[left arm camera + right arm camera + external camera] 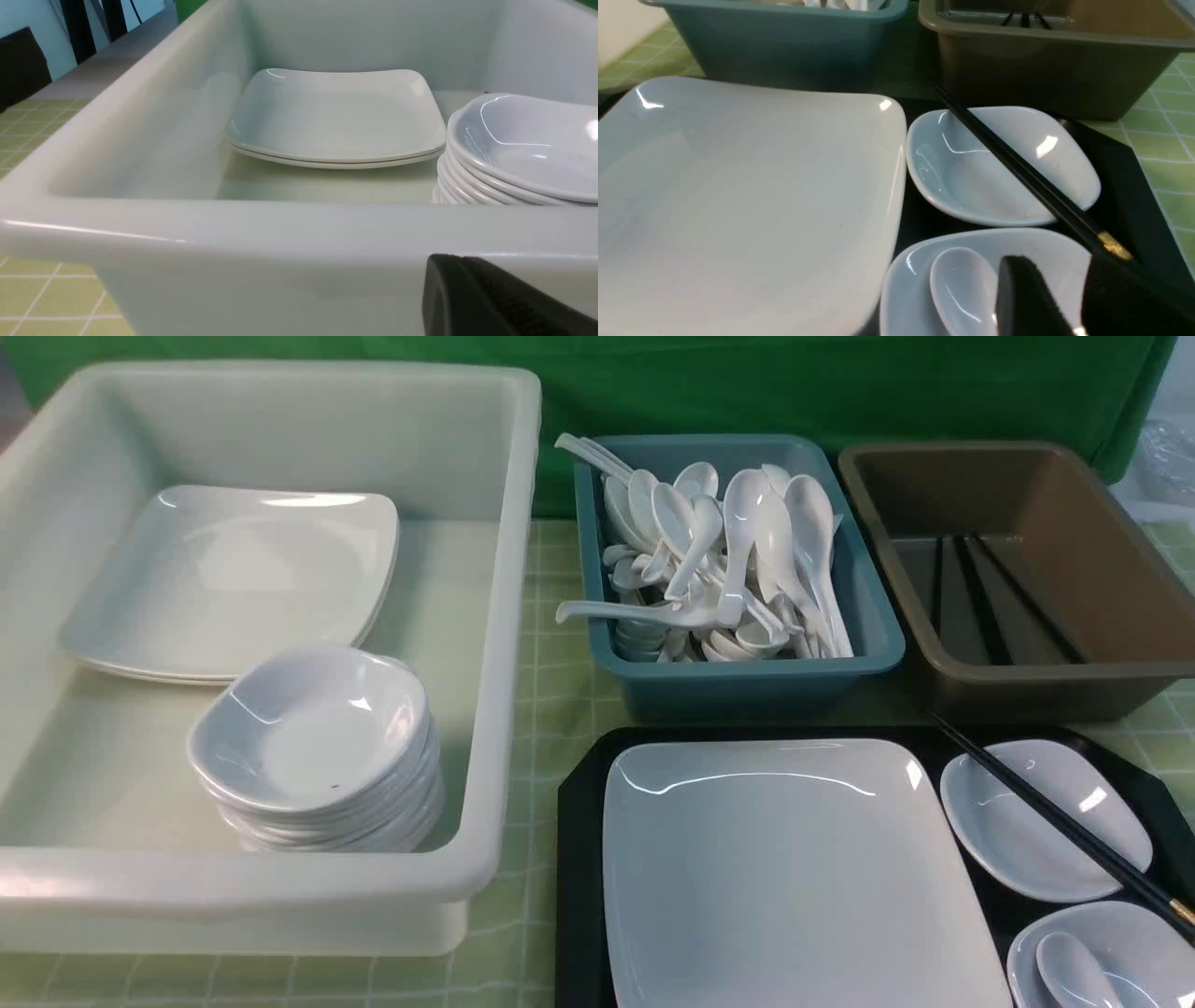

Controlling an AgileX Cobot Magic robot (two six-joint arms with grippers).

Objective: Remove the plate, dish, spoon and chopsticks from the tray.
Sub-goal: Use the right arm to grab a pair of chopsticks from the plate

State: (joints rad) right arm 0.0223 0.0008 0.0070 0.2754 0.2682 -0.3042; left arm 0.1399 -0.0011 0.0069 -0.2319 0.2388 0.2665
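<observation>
Plate (784, 877), glossy white and square with rounded corners, fills the left of the black tray (579, 859) in the front view, its near edge cut off by the frame. On the tray's right sit two small rounded dishes. The far dish (1027, 831) has the thin black chopsticks (1046, 812) lying slantwise over it. The near dish (1130, 933) is half out of frame and holds the white spoon (1074, 971). Beyond the tray stand a teal bin (747, 681) heaped with spoons and a brown bin (1027, 691) holding black sticks. A milky white tub (504, 616) on the left holds plates and a stack of dishes (317, 747). Neither arm shows here.

From the left wrist, the tub's thick smooth rim (233, 228) fills the foreground. Two stacked plates (336, 116) lie inside, and the dish stack is cut off at the edge. Only one black finger of the left gripper (486, 298) shows; its jaws are closed.

From the right wrist, the right gripper (1057, 280) hangs over the near dish and spoon, its textured black fingers apart with nothing visibly between them. One finger hides the chopsticks' end past the gold band (1113, 245)
</observation>
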